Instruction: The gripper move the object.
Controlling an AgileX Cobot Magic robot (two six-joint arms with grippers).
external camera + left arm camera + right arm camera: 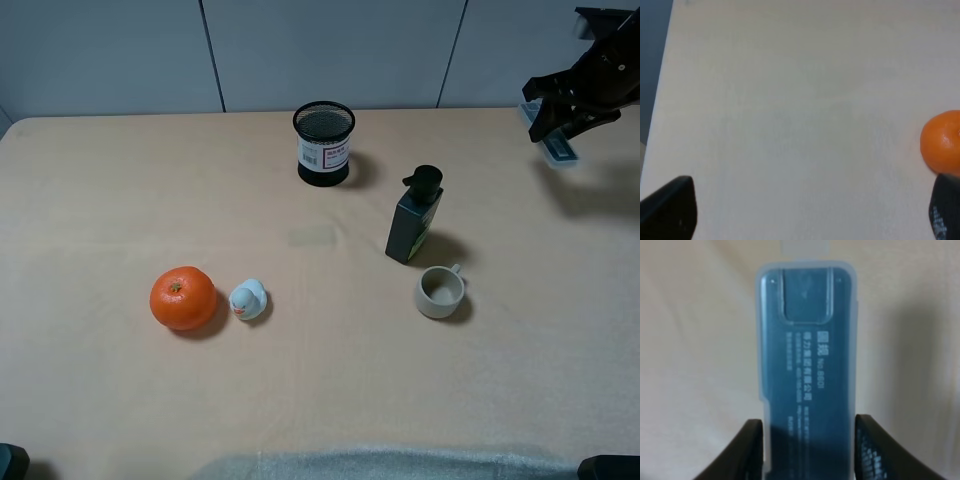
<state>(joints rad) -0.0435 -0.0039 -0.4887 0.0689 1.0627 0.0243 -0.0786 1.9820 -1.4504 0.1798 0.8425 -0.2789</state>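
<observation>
right claw (810, 450) clenched on the case (807, 355), held above the table (100, 180) at 2 o'clock. left claw (807, 215) spread wide. mesh cup (323, 143) at 12, mug (440, 292) at 3, its bare floor showing.

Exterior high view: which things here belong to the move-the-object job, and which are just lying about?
In the job: right gripper, shut on the grey-blue case, at the table's far right edge.

Lying about: mesh cup, pump bottle, mug, orange, toy duck.
</observation>
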